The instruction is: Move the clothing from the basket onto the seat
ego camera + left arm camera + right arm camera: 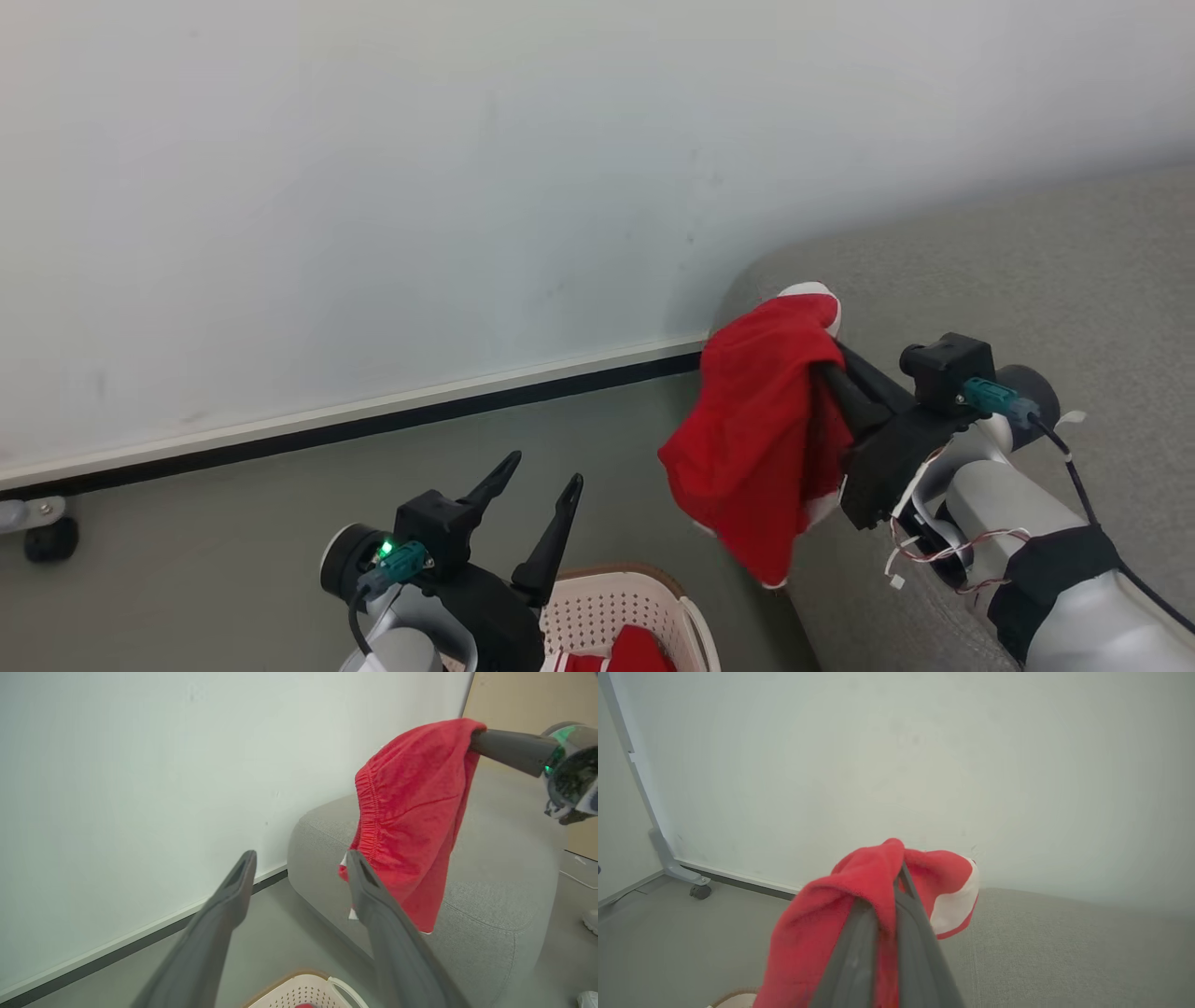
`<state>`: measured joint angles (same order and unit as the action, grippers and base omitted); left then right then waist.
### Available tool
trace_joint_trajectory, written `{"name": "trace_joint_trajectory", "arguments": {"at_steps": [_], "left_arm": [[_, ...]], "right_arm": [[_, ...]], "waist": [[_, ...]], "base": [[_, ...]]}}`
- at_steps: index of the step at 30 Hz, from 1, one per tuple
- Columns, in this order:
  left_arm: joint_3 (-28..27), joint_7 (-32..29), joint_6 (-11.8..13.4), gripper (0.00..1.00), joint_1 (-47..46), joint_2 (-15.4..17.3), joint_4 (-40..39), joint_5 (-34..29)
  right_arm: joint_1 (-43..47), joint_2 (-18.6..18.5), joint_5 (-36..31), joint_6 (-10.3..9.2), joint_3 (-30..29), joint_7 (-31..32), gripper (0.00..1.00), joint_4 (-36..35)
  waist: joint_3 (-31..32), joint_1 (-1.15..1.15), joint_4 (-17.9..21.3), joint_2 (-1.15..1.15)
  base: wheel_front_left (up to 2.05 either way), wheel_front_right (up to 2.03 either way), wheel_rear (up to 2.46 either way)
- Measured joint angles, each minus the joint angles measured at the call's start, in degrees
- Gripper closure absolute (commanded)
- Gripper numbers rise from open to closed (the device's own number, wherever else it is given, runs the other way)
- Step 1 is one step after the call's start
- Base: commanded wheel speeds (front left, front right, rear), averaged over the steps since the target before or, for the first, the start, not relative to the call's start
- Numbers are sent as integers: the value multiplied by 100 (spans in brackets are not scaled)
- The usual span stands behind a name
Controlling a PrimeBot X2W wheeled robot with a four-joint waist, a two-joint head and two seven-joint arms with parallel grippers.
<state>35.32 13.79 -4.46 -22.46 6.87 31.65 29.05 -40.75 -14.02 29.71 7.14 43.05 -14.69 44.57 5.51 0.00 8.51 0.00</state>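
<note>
— Closest to the head camera, lower left of the frame: what is the left gripper doing?
— Its two long dark fingers stand spread wide with nothing between them, tips pointing up toward the pale wall. Just right of it, at the bottom edge, sits the oval cream-white perforated plastic basket with a brown rim, cut off by the frame.
— Anything in it?
— A bundle of red fabric with a white stripe lies inside.
— And the right gripper?
— It reaches in from the lower right, jaws pressed together on a red garment of thin fabric with white trim. The right wrist view shows the cloth pinched between both fingers and draped down either side.
— Where does that garment hang?
— Right of centre in the head view, in the air at the rounded end of the large grey fabric-upholstered sofa. In the left wrist view its gathered elastic edge shows at the upper right, sofa behind it. Whether the hem brushes the sofa I cannot tell.
— What else?
— Grey floor, a dark strip along the foot of the wall, and a small black caster at the far left edge.
</note>
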Motion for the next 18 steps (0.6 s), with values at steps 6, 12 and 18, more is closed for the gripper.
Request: {"name": "trace_joint_trajectory", "arguments": {"at_steps": [6, 12, 18], "left_arm": [[64, 12, 1, 0, 183, -62, -153, -1], [111, 19, 44, 0, 277, -109, -286, -9], [168, 29, 99, 0, 332, -124, -431, -51]], "right_arm": [[-115, -144, -57, 0, -82, 0, 100, -112], [-126, -235, -120, 0, -94, -1, 100, -333], [-102, -374, -149, -8, -147, 0, 100, -530]], "waist": [[-10, 0, 332, 0], [-32, 0, 706, 0], [-79, 0, 1083, 0]], "base": [[0, 0, 0], [0, 0, 0], [0, 0, 0]]}}
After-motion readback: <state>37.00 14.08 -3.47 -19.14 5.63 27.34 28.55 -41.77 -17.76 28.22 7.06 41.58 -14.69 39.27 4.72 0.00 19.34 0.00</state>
